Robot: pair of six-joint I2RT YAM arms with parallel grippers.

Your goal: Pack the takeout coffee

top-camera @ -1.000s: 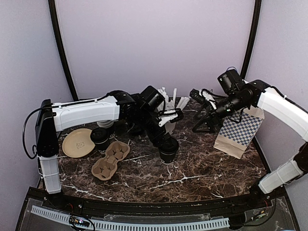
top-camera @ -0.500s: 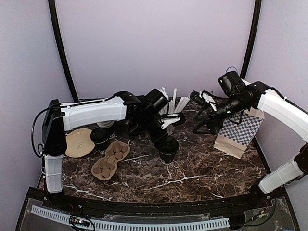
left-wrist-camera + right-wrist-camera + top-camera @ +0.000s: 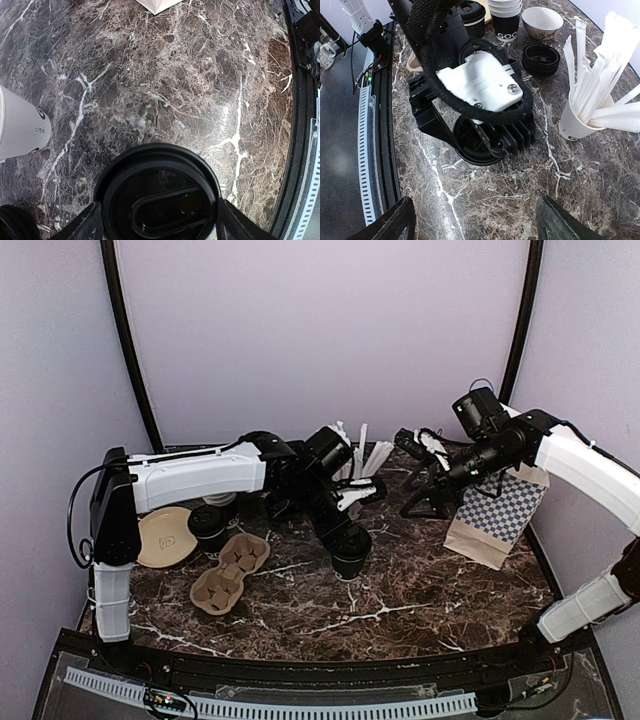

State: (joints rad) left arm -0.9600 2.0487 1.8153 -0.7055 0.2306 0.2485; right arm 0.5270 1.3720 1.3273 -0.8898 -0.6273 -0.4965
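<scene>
The takeout coffee [image 3: 350,550], a small black cup with a black lid [image 3: 160,165], stands on the marble table [image 3: 420,590] near its middle. My left gripper [image 3: 347,532] comes down over it from above. In the left wrist view its fingers [image 3: 92,220] sit against the two opposite sides of the lid, so my left gripper [image 3: 157,212] is shut on the cup. My right gripper [image 3: 425,502] hovers to the right of the cup, to the left of the paper bag [image 3: 500,515]. This right gripper [image 3: 475,217] is open and holds nothing.
A cardboard cup carrier [image 3: 230,570] and a tan plate [image 3: 162,537] lie at the left, with another lidded cup [image 3: 208,525] between them. A white straw cup [image 3: 577,125], a stack of lids [image 3: 540,57], stacked cups [image 3: 505,15] and a bowl [image 3: 541,21] stand at the back.
The left arm has reached a little farther forward over the cup, and its jaws have narrowed slightly onto the lid. The right arm has stayed still.
</scene>
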